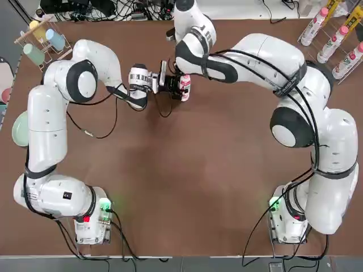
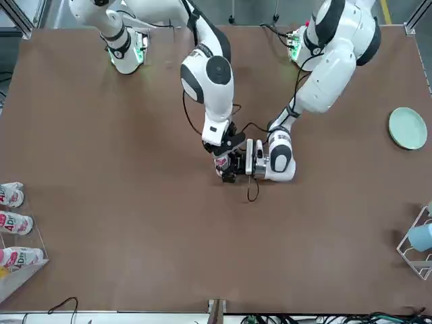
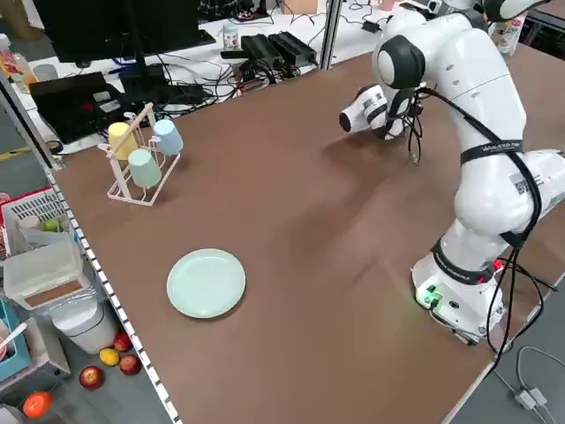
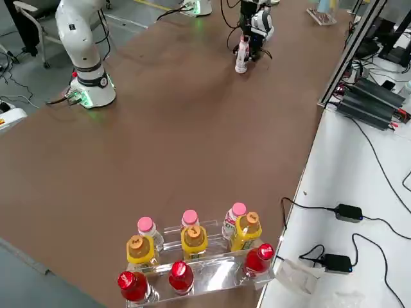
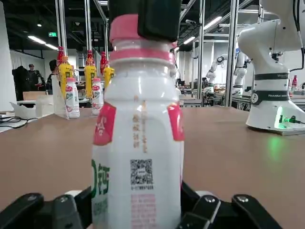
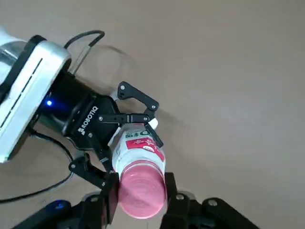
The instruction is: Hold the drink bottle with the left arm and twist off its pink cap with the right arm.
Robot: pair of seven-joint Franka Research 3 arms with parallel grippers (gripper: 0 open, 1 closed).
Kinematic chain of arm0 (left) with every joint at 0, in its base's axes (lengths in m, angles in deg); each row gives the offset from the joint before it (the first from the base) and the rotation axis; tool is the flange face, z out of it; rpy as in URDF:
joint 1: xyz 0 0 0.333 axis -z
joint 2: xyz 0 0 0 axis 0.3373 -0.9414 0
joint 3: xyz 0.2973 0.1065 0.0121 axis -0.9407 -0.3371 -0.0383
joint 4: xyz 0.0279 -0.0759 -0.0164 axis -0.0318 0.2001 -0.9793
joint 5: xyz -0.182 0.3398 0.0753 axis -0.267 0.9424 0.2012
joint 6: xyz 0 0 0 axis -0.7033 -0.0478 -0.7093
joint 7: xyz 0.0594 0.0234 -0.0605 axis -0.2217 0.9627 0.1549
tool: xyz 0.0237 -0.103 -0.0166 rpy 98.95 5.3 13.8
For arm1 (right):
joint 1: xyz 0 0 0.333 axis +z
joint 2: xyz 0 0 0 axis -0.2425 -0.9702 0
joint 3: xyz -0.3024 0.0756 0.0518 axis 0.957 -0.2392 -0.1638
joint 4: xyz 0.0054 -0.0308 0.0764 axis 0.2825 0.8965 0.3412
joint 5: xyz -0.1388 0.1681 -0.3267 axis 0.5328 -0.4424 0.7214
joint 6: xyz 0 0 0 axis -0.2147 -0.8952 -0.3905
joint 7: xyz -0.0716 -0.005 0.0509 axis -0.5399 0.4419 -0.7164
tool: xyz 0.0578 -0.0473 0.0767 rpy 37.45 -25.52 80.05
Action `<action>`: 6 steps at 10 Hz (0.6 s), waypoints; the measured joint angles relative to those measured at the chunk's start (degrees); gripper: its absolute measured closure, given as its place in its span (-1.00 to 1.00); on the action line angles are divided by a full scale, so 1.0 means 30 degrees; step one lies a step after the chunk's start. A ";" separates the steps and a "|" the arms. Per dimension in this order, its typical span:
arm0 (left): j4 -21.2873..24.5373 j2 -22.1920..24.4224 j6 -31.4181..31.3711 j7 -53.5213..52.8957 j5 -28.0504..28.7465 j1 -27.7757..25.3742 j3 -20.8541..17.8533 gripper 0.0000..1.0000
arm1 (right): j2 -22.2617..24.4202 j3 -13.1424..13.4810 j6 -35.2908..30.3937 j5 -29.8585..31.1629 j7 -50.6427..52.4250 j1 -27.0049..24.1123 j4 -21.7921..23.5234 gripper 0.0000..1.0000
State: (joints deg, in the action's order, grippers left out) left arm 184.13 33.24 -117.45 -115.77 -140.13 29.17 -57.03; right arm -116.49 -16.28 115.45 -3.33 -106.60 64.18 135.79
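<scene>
Top view: the drink bottle (image 1: 184,86) is held upright above the counter, far across, left claw (image 1: 174,86) gripping its body sideways. Right wrist view: right claw (image 6: 141,191) clamps the pink cap (image 6: 140,188) from directly above, along the bottle's vertical axis. Left wrist view alone shows the cap seated on the neck

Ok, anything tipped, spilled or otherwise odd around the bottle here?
Nothing stands out. The drink bottle is held upright above the table, the left claw shut on its body and the right claw shut on the pink cap. No spill shows.
</scene>
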 joint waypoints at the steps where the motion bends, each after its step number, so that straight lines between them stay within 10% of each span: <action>1: -0.0001 0.0000 -0.0001 0.0000 0.0000 0.0002 0.0000 -0.05 | 0.0000 -0.0005 -0.0030 0.0000 0.0210 -0.0001 -0.0006 0.14; 6: -0.0002 0.0001 0.0031 0.0001 -0.0004 -0.0037 -0.0025 0.12 | 0.0003 -0.0021 -0.0499 -0.0338 0.1073 -0.0211 -0.0361 0.14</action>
State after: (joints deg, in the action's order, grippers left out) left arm 184.13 33.24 -117.36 -115.76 -140.14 29.06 -57.10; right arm -116.48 -16.35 113.95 -4.34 -103.38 63.55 134.70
